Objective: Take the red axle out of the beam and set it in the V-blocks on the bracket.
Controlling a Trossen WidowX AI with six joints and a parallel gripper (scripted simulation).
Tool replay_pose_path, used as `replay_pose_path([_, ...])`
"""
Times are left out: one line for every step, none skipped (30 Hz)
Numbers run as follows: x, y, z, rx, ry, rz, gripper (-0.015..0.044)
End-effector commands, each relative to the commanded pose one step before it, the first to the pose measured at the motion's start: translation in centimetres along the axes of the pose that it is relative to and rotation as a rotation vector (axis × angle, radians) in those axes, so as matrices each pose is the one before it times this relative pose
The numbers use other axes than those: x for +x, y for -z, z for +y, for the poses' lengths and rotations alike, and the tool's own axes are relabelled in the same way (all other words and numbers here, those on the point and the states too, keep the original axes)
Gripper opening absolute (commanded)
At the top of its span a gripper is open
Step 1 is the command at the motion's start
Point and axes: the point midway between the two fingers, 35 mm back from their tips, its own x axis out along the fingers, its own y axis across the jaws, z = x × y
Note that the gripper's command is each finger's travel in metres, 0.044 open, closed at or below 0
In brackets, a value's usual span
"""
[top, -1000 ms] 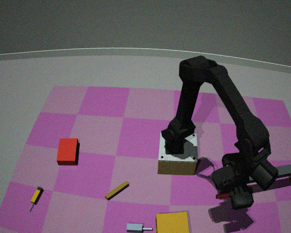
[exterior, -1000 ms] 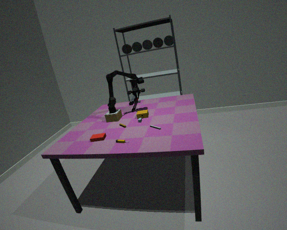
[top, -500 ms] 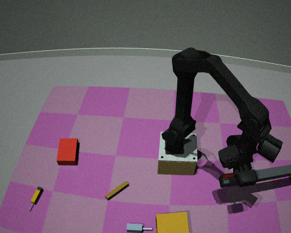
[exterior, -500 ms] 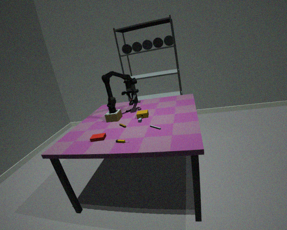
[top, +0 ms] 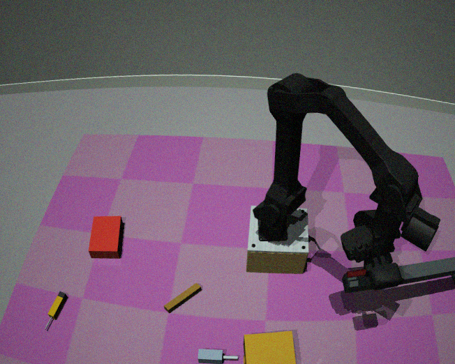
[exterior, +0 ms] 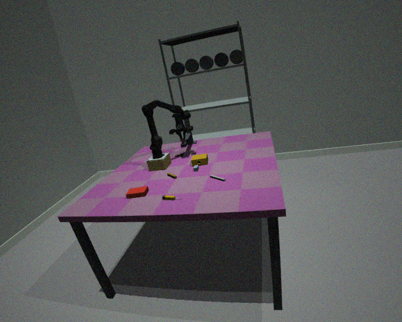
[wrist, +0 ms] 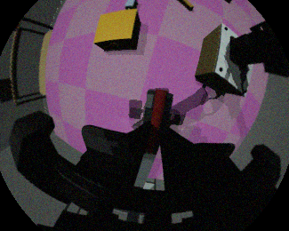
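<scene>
Red axle (top: 356, 273) (exterior: 182, 140) (wrist: 159, 107): at the fingers, near one end of the long grey-and-black bar (top: 431, 269), probably the beam. Gripper (top: 370, 270) (exterior: 183, 139) (wrist: 155, 125) narrow, closed on something; red stretch sits in line between the fingertips in the wrist view, so judged to be the axle. Whether it is fully out of the bar: can't tell. Contact with the bar: also can't tell, too dark.

Handling, judged: light, stiff, maybe slippery if smooth; not fragile. Best hold is mid-shaft, square across, ends left free for the V-blocks. Off-centre grip could let it twist, or drag the beam along.

Further out: yellow block (top: 269, 349) (exterior: 199, 160) (wrist: 116, 28) and arm's base box (top: 276, 261) (exterior: 159, 164) (wrist: 208, 58), both apart from fingers. V-blocks and bracket: can't identify surely.
</scene>
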Motion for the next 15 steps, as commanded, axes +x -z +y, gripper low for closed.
replay_pose_path([0.776, -0.165, -0.201, 0.006, 0.00721, -0.00649, 0.0])
replay_pose_path([0.155, -0.004, -0.002, 0.0002, 0.0, -0.00001, 0.0])
replay_pose_path([0.154, -0.005, -0.003, 0.0002, 0.0, -0.00001, 0.0])
replay_pose_path([0.121, -0.004, -0.002, 0.0001, 0.0, -0.00001, 0.0])
replay_pose_path([0.073, -0.003, -0.002, 0.0001, 0.0, 0.0, 0.0])
replay_pose_path([0.017, 0.004, 0.004, 0.0, 0.0, 0.0, 0.0])
replay_pose_path([0.0, 0.0, 0.0, 0.0, 0.0, 0.0, 0.0])
replay_pose_path([-0.008, 0.008, 0.005, 0.0, 0.0, 0.00001, 0.0])
replay_pose_path([-0.285, 0.103, 0.132, -0.0057, -0.00455, 0.00381, 0.0026])
replay_pose_path([0.0, 0.0, 0.0, 0.0, 0.0, 0.0, 0.0053])
replay_pose_path([0.0, 0.0, 0.0, 0.0, 0.0, 0.0, 0.0079])
replay_pose_path([0.0, 0.0, 0.0, 0.0, 0.0, 0.0, 0.0105])
replay_pose_path([0.0, 0.0, 0.0, 0.0, 0.0, 0.0, 0.0131])
replay_pose_path([0.0, 0.0, 0.0, 0.0, 0.0, 0.0, 0.0157])
replay_pose_path([0.0, 0.0, 0.0, 0.0, 0.0, 0.0, 0.0184])
